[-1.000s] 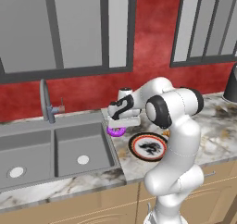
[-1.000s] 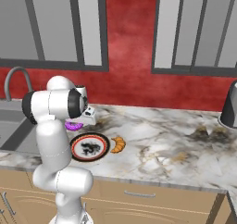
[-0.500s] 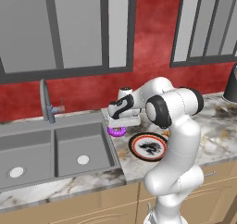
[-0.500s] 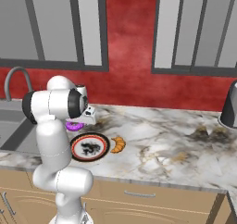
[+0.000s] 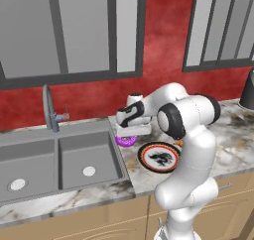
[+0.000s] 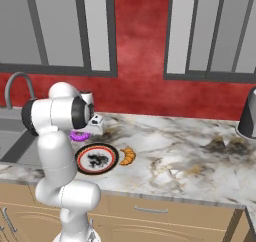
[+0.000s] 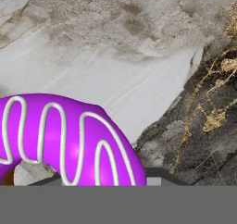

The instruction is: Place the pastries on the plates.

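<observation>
Purple-glazed ring donut [image 5: 126, 141] sits on the marble counter [image 5: 233, 135] in the left base view, just right of the grey double sink [image 5: 54, 159], directly under the white arm's hand. Gripper [image 5: 130, 134] is low over it, same as in the earlier left base pictures, but the arm's elbow has shifted slightly. Finger spread can't be told here, the hand body hides the tips. Round plate with red-orange rim, black band and white centre [image 5: 159, 156] lies just right of the donut, apart from it, nothing on it. Curved grey faucet [image 5: 49, 107] stands behind the sink. Red wall, grey-framed cabinet fronts above, wood cabinets below the counter. Dark kettle-like object [image 5: 247, 88] at the far right edge.

Right base view: arm fills the left side; the donut [image 6: 79, 135] shows as a purple sliver between the arm and the hand, matching the earlier right base pictures. The plate [image 6: 97, 158] is just in front of it. Golden-brown crescent croissant [image 6: 128, 156] lies on the counter just right of the plate rim, close to touching, not on it. Counter is white-grey marble with dark and gold veins. Dark object [image 6: 247, 118] at the right edge.

Hand view: the donut [image 7: 60, 140] with white zigzag icing fills the lower left, very close, lying on pale marble beside a dark gold-veined patch [image 7: 203, 121]. Fingertips not clear here; open or closed can't be told.
</observation>
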